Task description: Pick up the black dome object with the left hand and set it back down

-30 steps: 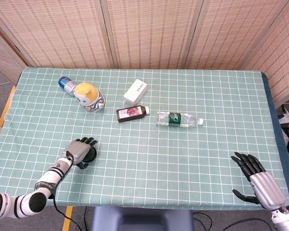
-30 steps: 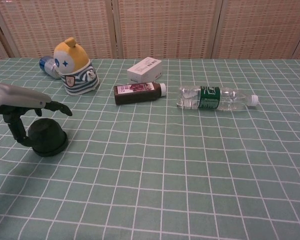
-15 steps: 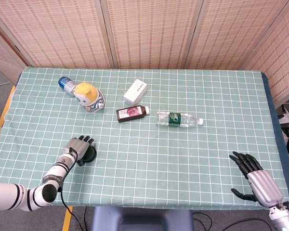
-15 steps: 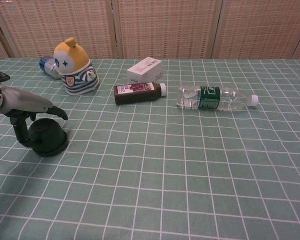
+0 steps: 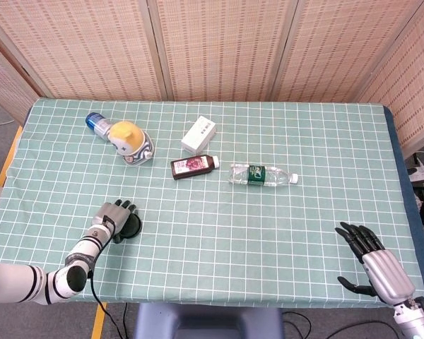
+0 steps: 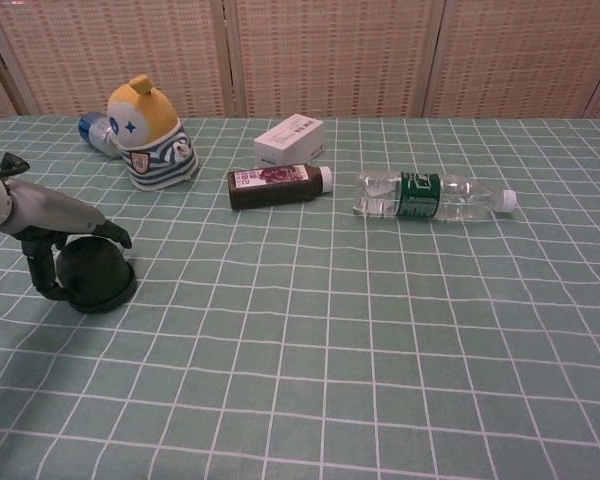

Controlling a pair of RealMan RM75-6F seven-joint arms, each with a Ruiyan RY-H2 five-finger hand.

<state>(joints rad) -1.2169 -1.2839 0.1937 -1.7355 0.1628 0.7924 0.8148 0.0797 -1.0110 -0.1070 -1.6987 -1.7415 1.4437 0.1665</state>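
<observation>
At inspection I had the left hand (image 6: pixel 50 215) draped over the black dome object (image 6: pixel 96 274), which sat on the table (image 5: pixel 268 226) beneath my fingers (image 6: pixel 115 235), curled around it but not visibly clamped; grasp step underway, tightening judged necessary before lifting; right hand (image 5: pixel 376 265) idle, spread.

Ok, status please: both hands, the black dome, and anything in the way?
Left hand draped over black dome, fingers around it, grip uncertain. Dome on the table. Right hand open, far off. Nothing beside the dome.
</observation>
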